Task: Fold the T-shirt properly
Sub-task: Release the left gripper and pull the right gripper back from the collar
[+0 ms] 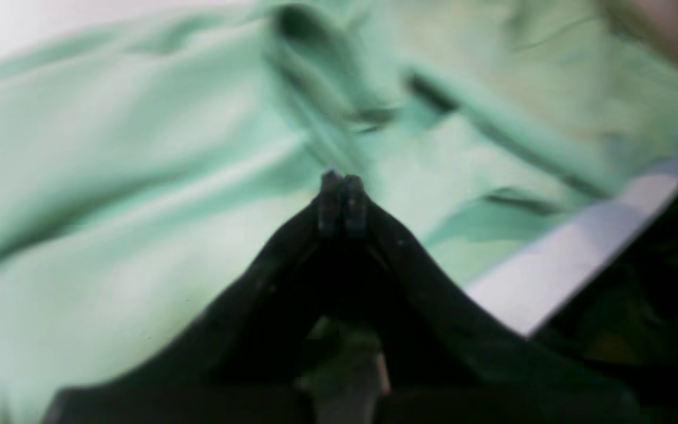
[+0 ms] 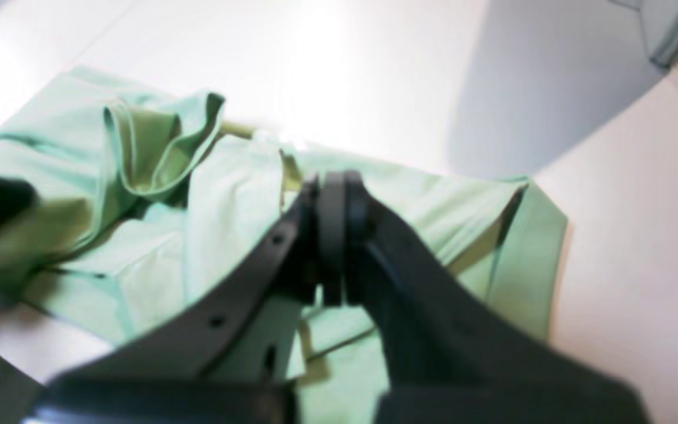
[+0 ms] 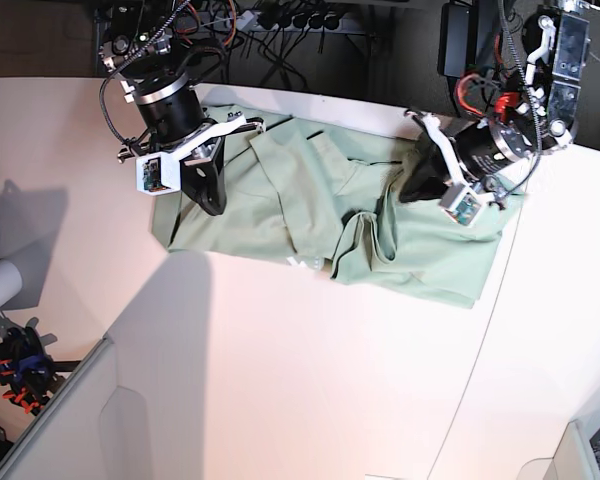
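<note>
- The T-shirt (image 3: pixel 440 250) lies rumpled across the table (image 3: pixel 310 390), on the side nearest the arms, in a long, uneven spread of pale green cloth.
- Its middle is bunched, with a raised loop of fabric standing up between the two arms; the part on the robot's left lies somewhat smoother, though creased.
- The left pincer (image 1: pixel 343 191) is closed, its tips together over the cloth on that side. The left wrist view is blurred, so it may be brushing the fabric, but I see no clear pinch of it.
- The right pincer (image 2: pixel 339 182) is closed too, tips together above the other part of the shirt, with no cloth seen between them.
- Off to the robot's right, a white roll (image 3: pixel 0 285) sits at the table's side.
- The step in hand looks like sorting and flattening the shirt; no neat fold shows, so the job seems early on.
- The next move likely calls for opening both pincers, taking an edge at each end and drawing the bunched middle flat. Grabbing several layers at once could bunch it further.
</note>
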`<state>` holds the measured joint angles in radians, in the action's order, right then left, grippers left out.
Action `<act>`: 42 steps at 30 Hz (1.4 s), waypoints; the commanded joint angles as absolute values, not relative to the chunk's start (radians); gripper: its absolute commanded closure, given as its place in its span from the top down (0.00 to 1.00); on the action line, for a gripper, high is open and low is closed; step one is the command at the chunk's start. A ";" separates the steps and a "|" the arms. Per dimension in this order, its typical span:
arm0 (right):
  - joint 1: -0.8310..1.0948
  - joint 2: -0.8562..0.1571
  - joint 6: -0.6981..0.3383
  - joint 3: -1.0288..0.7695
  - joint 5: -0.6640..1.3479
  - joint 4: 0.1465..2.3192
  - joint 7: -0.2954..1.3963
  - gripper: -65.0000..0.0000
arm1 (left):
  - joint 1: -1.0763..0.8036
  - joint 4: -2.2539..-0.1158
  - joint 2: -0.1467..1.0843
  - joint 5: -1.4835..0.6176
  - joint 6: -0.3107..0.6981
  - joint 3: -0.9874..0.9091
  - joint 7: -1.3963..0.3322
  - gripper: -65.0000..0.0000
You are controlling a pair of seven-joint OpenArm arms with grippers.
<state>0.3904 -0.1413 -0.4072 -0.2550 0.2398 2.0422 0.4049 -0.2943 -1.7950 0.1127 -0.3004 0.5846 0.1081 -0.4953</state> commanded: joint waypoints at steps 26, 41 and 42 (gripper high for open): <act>0.260 -0.284 -0.406 -0.614 0.547 1.669 0.463 0.62 | -0.286 -2.043 0.176 -0.377 0.641 0.181 -0.547 0.00; 0.183 -0.295 -0.435 -0.418 0.674 1.491 0.604 0.68 | -0.286 -2.038 0.203 -0.389 0.641 -0.047 -0.543 0.00; 0.182 -0.287 -0.435 -0.405 0.674 1.491 0.604 0.68 | -0.286 -2.037 0.203 -0.389 0.641 -0.056 -0.543 0.02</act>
